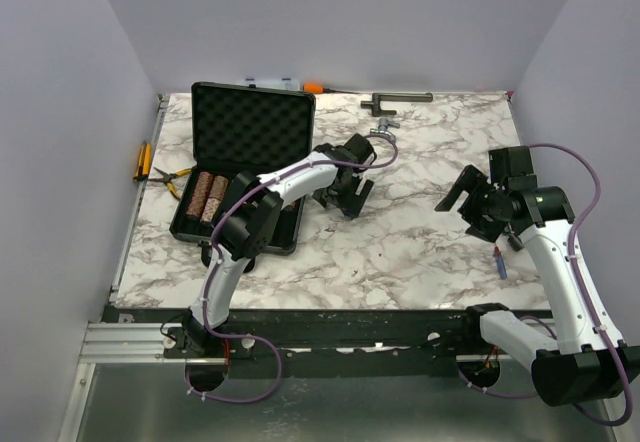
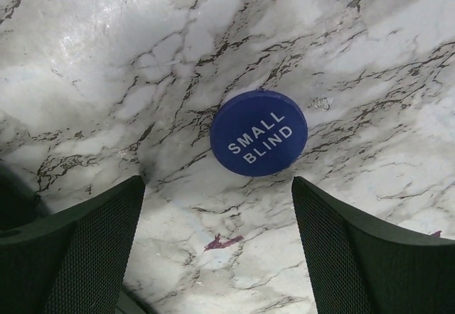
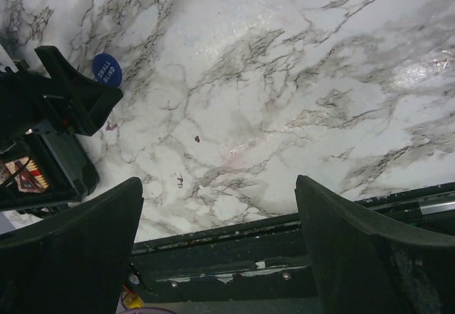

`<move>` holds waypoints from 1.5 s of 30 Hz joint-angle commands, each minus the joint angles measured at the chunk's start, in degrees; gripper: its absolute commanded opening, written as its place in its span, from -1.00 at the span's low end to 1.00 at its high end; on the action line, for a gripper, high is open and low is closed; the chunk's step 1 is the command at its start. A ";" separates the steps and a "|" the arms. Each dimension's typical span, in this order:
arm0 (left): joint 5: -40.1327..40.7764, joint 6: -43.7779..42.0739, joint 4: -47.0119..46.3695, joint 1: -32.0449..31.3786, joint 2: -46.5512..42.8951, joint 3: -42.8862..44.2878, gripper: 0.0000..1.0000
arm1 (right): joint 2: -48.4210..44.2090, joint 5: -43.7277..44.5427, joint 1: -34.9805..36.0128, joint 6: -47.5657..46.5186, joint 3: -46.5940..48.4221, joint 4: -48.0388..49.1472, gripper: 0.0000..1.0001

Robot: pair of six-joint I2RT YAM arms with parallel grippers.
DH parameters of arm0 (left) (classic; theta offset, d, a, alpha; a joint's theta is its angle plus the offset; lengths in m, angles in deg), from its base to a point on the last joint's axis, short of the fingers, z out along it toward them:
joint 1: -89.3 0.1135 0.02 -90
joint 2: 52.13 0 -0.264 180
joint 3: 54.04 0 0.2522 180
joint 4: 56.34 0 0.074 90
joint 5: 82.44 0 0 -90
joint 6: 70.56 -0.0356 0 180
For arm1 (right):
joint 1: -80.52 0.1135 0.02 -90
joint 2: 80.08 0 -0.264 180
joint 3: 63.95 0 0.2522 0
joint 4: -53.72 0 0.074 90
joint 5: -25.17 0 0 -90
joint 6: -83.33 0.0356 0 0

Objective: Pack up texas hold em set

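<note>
The black case (image 1: 254, 122) stands open at the table's left, lid upright with foam lining. Two brown chip stacks (image 1: 210, 197) lie in its base. A red card deck (image 3: 25, 173) shows in the case in the right wrist view. A round blue token (image 2: 259, 133) marked SMALL BLIND lies flat on the marble. My left gripper (image 2: 217, 184) hangs open just short of the token, with nothing between its fingers. In the top view the left gripper (image 1: 344, 192) is just right of the case. My right gripper (image 1: 466, 202) is open and empty over the right side of the table.
Yellow-handled pliers (image 1: 172, 176) and an orange tool (image 1: 143, 162) lie left of the case. A clear organiser box (image 1: 270, 83) sits behind the lid. A black bar tool (image 1: 397, 99) and a metal clip (image 1: 385, 127) lie at the back. The table's front rail (image 3: 284, 229) is below my right gripper.
</note>
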 commanded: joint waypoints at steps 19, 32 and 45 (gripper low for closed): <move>-2.52 7.36 3.54 -2.39 5.81 11.13 0.44 | 0.14 -0.77 0.15 -0.29 -0.39 -0.15 0.82; -10.11 7.43 11.23 -2.49 10.56 15.78 0.49 | 1.10 -1.82 0.20 0.01 0.24 0.50 0.82; -14.95 6.09 5.10 -7.14 5.53 0.89 0.49 | 0.66 -2.44 0.18 0.80 0.18 0.90 0.82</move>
